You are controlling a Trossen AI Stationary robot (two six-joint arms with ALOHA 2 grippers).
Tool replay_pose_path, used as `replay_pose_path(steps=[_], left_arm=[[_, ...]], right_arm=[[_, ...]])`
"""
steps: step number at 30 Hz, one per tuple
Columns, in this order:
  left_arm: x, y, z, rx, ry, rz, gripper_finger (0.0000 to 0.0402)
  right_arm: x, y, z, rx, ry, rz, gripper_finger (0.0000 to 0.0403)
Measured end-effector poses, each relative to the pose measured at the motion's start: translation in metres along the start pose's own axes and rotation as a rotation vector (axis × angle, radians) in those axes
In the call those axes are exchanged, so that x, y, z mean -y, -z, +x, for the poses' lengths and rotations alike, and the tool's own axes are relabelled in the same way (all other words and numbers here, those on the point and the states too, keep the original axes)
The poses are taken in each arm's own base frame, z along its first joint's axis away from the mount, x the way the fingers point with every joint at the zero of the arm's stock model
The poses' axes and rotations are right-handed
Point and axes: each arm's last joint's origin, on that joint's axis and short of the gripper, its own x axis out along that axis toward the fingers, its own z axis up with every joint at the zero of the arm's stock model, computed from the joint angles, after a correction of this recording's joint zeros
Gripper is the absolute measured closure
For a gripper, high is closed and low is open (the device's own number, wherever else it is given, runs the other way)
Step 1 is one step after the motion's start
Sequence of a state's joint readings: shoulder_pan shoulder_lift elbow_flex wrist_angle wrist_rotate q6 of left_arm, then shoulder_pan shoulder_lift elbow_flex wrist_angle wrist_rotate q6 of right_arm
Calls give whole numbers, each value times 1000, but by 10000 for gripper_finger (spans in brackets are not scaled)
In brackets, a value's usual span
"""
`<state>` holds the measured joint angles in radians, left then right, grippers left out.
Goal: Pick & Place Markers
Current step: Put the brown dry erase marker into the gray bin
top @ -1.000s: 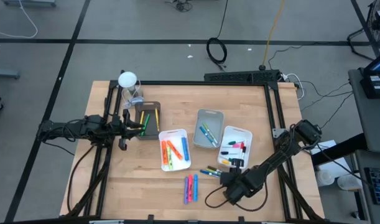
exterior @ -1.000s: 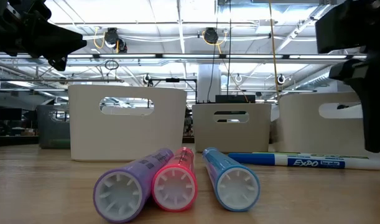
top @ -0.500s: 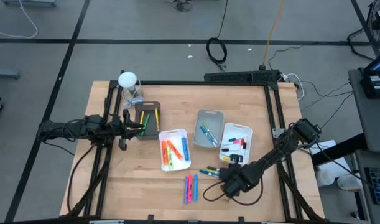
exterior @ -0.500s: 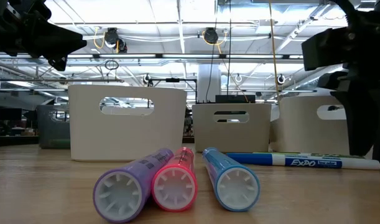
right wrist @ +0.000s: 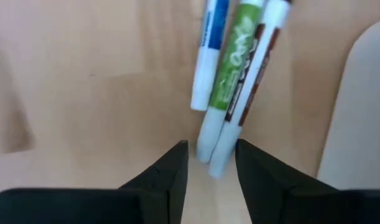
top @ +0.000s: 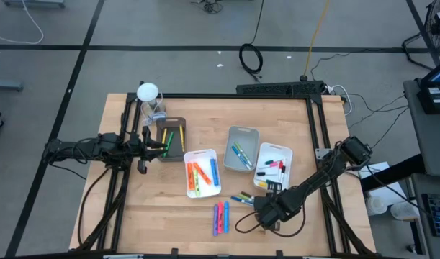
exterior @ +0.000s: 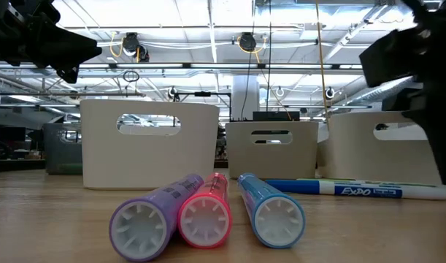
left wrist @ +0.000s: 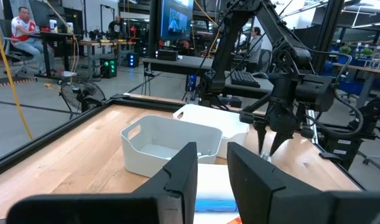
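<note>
Three slim markers, blue (right wrist: 211,43), green (right wrist: 230,74) and white (right wrist: 255,81), lie side by side on the wood near the table's near edge (top: 243,198). My right gripper (right wrist: 211,163) is open and low over them (top: 263,208). Its fingers stand on either side of the green and white markers' near ends, apart from them. Three thick markers, purple (exterior: 146,219), pink (exterior: 206,212) and blue (exterior: 272,212), lie together to the left (top: 220,217). My left gripper (left wrist: 211,174) is mostly closed and waits beside the brown tray (top: 171,139) at the table's left.
Trays stand mid-table: a white one with orange, green and blue markers (top: 202,173), a grey one (top: 241,150) and a white one (top: 272,167) close to my right gripper's far side. A white ball on a stand (top: 147,92) sits at the far left corner. Bare wood lies along the near edge.
My right gripper has moved toward the table's left and a little toward the far edge, coming in over the slim markers. The markers and my left arm have stayed still.
</note>
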<state>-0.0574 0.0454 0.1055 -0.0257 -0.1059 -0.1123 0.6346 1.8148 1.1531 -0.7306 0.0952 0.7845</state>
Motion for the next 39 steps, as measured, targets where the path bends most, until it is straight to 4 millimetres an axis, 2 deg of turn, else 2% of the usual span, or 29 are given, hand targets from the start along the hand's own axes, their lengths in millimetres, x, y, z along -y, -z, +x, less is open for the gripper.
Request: replay_pose_path(steps=[7,21,29,39], left_arm=[[0,0,0,0,0,0,311],[0,0,0,0,0,0,311],[0,0,0,0,0,0,311],[0,0,0,0,0,0,311]], right_arm=[[2,-2,-11,37,-26,14,293],[15,-13,-10,92,43,45,298],[31,-7,6,57,82,71,306],[34,-3,14,73,68,72,313]])
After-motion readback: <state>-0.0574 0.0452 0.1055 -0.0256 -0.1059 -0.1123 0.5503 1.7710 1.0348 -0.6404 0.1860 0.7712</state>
